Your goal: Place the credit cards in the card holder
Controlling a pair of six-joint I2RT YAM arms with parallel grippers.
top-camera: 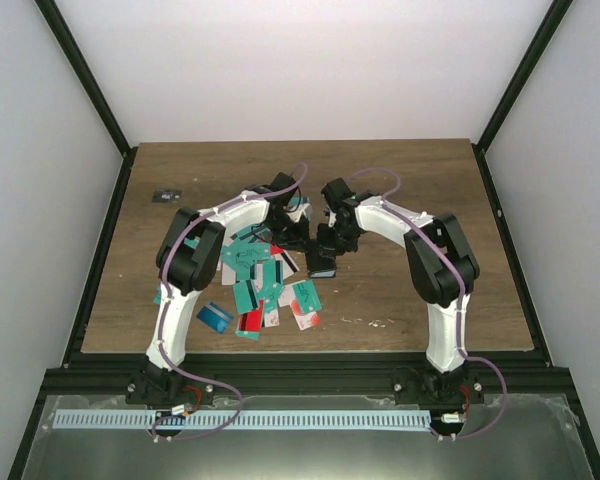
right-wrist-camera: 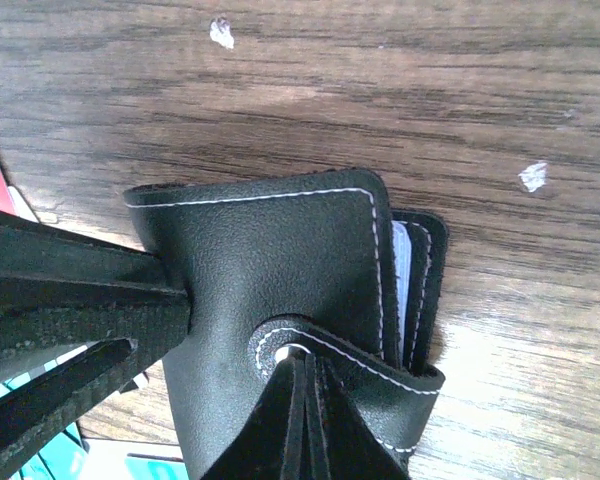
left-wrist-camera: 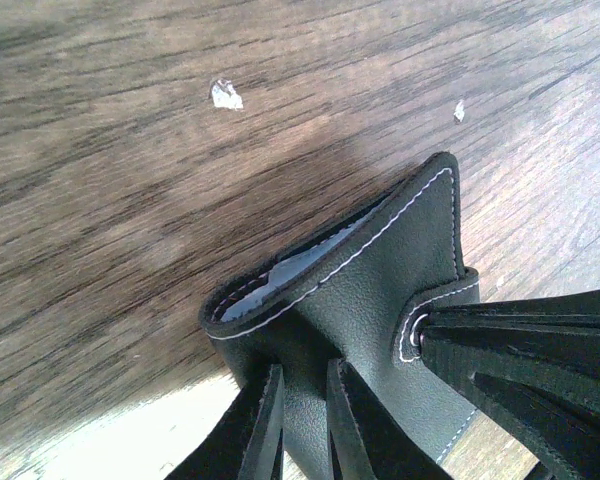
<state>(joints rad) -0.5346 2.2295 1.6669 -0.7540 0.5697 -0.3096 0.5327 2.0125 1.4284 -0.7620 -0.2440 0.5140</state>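
A brown wooden table fills the work area. The left arm and the right arm both reach forward and bend inward, meeting near the middle of the table.

A loose heap of cards, teal, red, blue and white, lies on the table in front of the left arm, many of them overlapping.

Just right of that heap, between the two arm tips, is the black card holder. In the left wrist view its mouth stands slightly apart, and something pale shows inside. Whether it rests on the wood or hangs just above it cannot be told.

The left gripper is nearly closed, its fingers pinching one leather wall of the holder. The right gripper is fully closed on the snap tab.

A small dark object sits well apart, near the far left corner. White flecks dot the wood.
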